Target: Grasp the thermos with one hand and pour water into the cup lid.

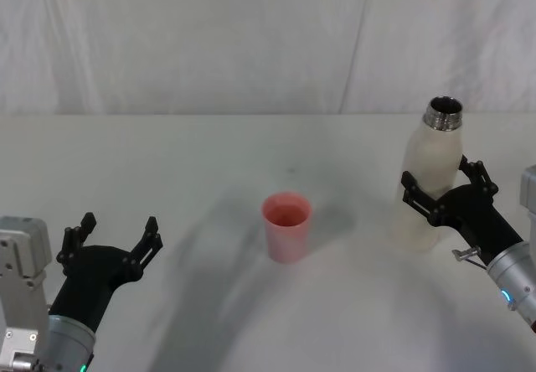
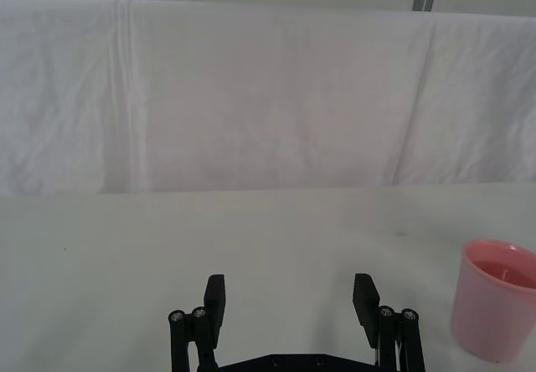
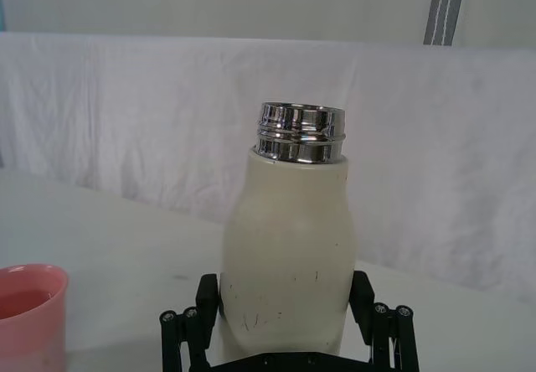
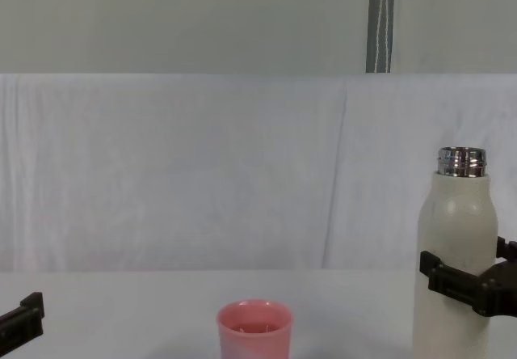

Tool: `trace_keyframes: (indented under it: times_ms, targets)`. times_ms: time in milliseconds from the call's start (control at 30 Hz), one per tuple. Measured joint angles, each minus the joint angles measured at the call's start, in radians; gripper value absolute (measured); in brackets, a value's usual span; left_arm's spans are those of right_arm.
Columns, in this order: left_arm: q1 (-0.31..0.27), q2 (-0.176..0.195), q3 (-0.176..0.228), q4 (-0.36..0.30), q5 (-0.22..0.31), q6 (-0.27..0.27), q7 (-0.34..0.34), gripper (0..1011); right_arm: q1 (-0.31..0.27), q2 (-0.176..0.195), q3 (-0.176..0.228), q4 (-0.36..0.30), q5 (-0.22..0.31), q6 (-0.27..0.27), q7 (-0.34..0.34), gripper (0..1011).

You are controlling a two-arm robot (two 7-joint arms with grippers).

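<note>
At the near left of the worktop (image 1: 201, 154) we see the left gripper (image 1: 113, 238) spread wide and holding nothing. Our right gripper (image 1: 440, 189) straddles the one upright thermos (image 1: 431, 179) around its middle, at the right. One pink cup lid (image 1: 286, 225) stands well apart, centre. We read no writing.

On the table (image 1: 209, 154), the cup lid (image 1: 287, 226) stood at centre; the thermos (image 1: 431, 179) stood upright at its 3 o'clock.

Upright cream thermos (image 1: 431, 179), pink cup lid (image 1: 287, 227) apart
</note>
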Motion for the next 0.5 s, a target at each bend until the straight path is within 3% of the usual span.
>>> trace_keyframes:
  times_ms: [500]
  targets:
    - [0.0, 0.0, 0.0, 0.0, 0.0, 0.0, 0.0, 1001, -0.027, 0.016, 0.005, -0.044, 0.004, 0.023, -0.004, 1001]
